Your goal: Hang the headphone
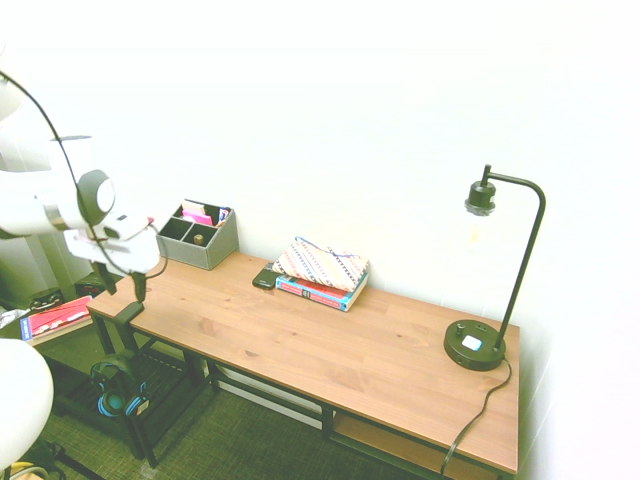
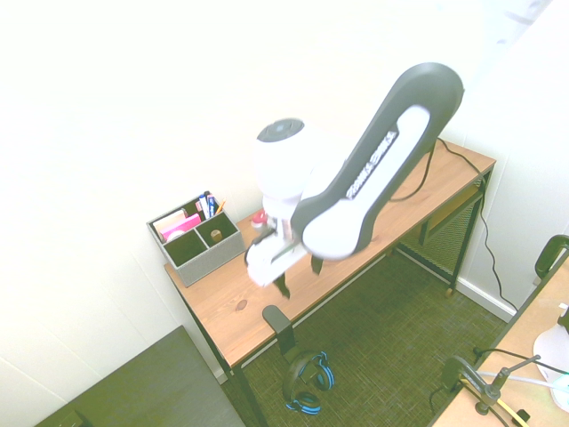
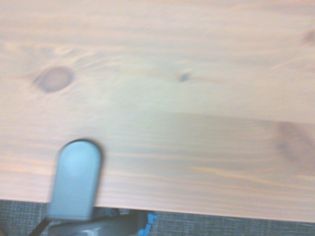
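The desk (image 1: 300,330) bears a black hook (image 2: 276,318) on its front edge, presumably for clear hanging space. Below the desk hang the headphones (image 2: 307,382), seemingly looped on that hook. Above the desk, the gripper (image 2: 300,277) stands released, fingers parted, probably for retreat.

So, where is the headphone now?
In the second exterior view, the headphone hangs below the desk's front edge, at the end nearest the gray organizer.

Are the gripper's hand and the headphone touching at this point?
Apart. In the second exterior view, the hand is above the desk, its fingers open, while the headphone hangs below the desk's edge, with a plain gap between.
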`<state>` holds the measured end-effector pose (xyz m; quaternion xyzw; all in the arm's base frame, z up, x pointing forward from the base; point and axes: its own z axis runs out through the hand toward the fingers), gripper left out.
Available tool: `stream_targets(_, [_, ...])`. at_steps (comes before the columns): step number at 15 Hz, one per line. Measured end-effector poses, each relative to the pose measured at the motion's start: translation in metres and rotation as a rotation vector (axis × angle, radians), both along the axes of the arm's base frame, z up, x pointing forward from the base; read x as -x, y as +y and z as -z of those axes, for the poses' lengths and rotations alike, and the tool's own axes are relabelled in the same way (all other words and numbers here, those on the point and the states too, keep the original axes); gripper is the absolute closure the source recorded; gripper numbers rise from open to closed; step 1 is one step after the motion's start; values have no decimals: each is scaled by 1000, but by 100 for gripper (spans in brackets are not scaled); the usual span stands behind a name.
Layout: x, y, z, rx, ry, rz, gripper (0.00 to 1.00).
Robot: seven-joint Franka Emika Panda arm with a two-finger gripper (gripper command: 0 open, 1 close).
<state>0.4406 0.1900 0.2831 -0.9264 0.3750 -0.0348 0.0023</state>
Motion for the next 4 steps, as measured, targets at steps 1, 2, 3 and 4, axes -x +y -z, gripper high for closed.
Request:
stream_targets(1, [-6, -36, -21, 2, 3, 12, 0])
stream_targets(2, [-8, -72, -42, 2, 8, 22, 0])
stream_targets(3, [-6, -108, -63, -2, 15, 29, 0])
stream_targets(4, [-1, -133, -81, -5, 19, 26, 0])
